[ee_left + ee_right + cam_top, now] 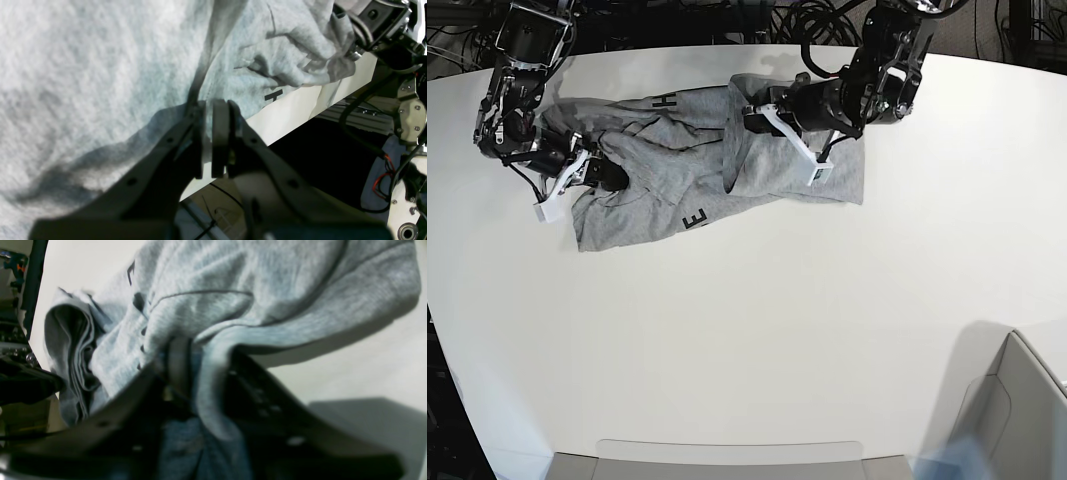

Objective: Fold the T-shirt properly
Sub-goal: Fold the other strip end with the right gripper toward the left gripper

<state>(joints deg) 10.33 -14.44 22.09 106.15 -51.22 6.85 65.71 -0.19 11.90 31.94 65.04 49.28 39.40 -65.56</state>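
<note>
— As it lies at eleven o'clock on the worktop (757, 330), how's the T-shirt (667, 180)?
— Grey, rumpled, half-folded, black letters peeking out.
— Hands?
— Left hand (208, 140) pinches a fold; right hand (200, 386) has cloth bunched between its fingers.

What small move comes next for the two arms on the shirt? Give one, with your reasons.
Probably lift both grips slightly and draw them apart. The left gripper pinches the T-shirt in its jaws, the right gripper has cloth between its jaws, and the shirt lies bunched on the table.
</note>
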